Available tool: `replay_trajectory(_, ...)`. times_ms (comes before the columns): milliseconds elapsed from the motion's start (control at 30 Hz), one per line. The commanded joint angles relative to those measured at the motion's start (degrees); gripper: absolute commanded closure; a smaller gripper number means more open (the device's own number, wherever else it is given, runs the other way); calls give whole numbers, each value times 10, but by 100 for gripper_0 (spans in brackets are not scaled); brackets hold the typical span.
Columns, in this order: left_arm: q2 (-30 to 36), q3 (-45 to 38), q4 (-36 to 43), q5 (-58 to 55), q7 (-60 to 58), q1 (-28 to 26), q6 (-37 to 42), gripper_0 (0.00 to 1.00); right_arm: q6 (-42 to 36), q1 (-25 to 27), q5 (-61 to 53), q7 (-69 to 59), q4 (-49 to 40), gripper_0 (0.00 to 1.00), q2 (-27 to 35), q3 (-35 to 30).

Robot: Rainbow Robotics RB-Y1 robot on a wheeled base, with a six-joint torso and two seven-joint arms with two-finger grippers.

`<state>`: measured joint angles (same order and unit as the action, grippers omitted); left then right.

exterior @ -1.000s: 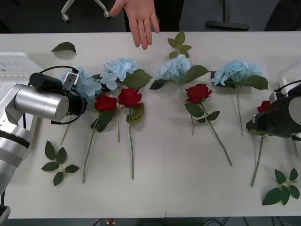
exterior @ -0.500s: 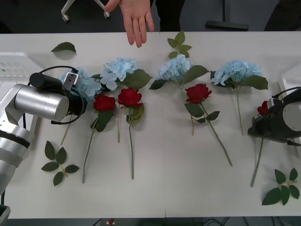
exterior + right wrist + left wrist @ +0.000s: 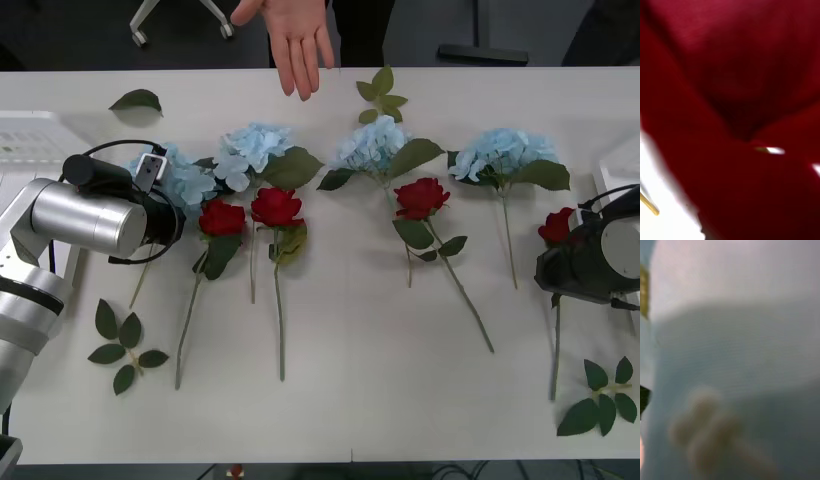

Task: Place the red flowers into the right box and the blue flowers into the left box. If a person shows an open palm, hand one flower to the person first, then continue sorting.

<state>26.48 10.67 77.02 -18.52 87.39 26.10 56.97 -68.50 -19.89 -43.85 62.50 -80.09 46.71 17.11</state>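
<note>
Jaws: can't tell on either arm. The right gripper [image 3: 560,262] is buried behind its own wrist housing, with a red rose [image 3: 556,226] right against it; the right wrist view has red petals hard up to the lens, so the bloom sits at the fingers, but contact isn't visible. The left gripper [image 3: 172,200] is parked over the leftmost blue hydrangea [image 3: 182,178], and its wrist view has pale blue petals just as close.

Table [image 3: 350,380]: white, flowers laid out in a rough row, heads toward the far edge and stems toward the robot. Likely arranged that way so each stem is reachable from the near side.

Left box [image 3: 25,138]: at the far left edge, only partly seen. Right box [image 3: 622,160]: a sliver of white rim at the right edge, near the right arm.

Three more hydrangeas and three more roses lie between the arms, untouched.

A person's hand [image 3: 298,38] reaches over the far edge, fingers spread and pointing down toward the table. I read it as the open-palm cue, so the handover probably comes before any boxing. The rose at the right gripper is the obvious candidate.
</note>
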Motion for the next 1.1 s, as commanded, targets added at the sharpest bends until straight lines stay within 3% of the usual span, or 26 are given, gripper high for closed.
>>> replay_trajectory(33,-1,5,8,5,-18,12,-8,100,-20,-28,-8,-13,-9,100,-2,-23)
replay_trajectory(300,-2,5,8,6,-19,11,-9,100,-117,-51,-56,38,-43,100,0,-146)
replay_trajectory(500,-1,5,8,5,-19,11,-10,100,-117,-68,-103,115,-64,100,0,-213)
replay_trajectory(733,-1,5,8,6,-19,12,-10,100,-53,-96,-184,147,-110,100,-7,-223)
replay_trajectory(1100,-2,5,8,7,-20,11,-10,100,79,-190,-251,254,-114,100,-104,-223)
